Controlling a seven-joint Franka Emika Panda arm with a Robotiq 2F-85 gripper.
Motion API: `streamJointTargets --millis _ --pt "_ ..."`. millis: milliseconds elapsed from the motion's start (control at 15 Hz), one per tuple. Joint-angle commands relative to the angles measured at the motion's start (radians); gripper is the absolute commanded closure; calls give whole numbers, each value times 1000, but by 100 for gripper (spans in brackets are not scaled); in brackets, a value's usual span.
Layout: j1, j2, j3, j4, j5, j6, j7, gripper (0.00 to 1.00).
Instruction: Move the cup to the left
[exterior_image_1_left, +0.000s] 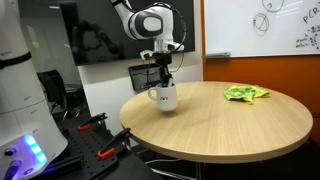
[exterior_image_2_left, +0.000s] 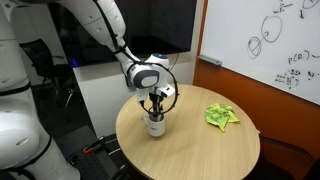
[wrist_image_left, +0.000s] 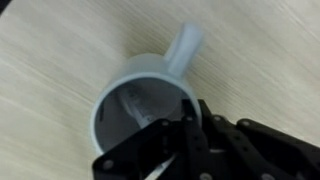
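Observation:
The cup (exterior_image_1_left: 166, 98) is a white mug that is held just above the round wooden table (exterior_image_1_left: 235, 128), near its edge; it also shows in an exterior view (exterior_image_2_left: 155, 126). My gripper (exterior_image_1_left: 163, 80) comes straight down onto its rim, as an exterior view (exterior_image_2_left: 156, 104) also shows. In the wrist view the cup (wrist_image_left: 125, 100) is seen from above, with its handle pointing away. My gripper (wrist_image_left: 186, 122) pinches the near wall of the cup, one finger inside and one outside. The cup's base is off the table.
A crumpled green cloth (exterior_image_1_left: 245, 93) lies on the far side of the table and shows in an exterior view (exterior_image_2_left: 221, 116) too. A whiteboard (exterior_image_2_left: 275, 50) hangs on the wall behind. A white machine (exterior_image_1_left: 20, 110) and red-handled tools (exterior_image_1_left: 108, 148) are beside the table.

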Motion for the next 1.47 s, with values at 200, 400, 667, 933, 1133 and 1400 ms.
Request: streamJointTargets --millis 200,400,667,933,1133,1400 --pt "38 -90 -18 -66 10 31 362 98" --pt "49 -91 -14 -97 12 47 508 98" --pt "45 -96 -2 -185 50 146 510 98" --pt "44 -86 13 -236 105 279 472 98" --pt "58 -80 3 -245 81 317 489 96" --pt "69 -70 -16 -239 43 311 510 52"
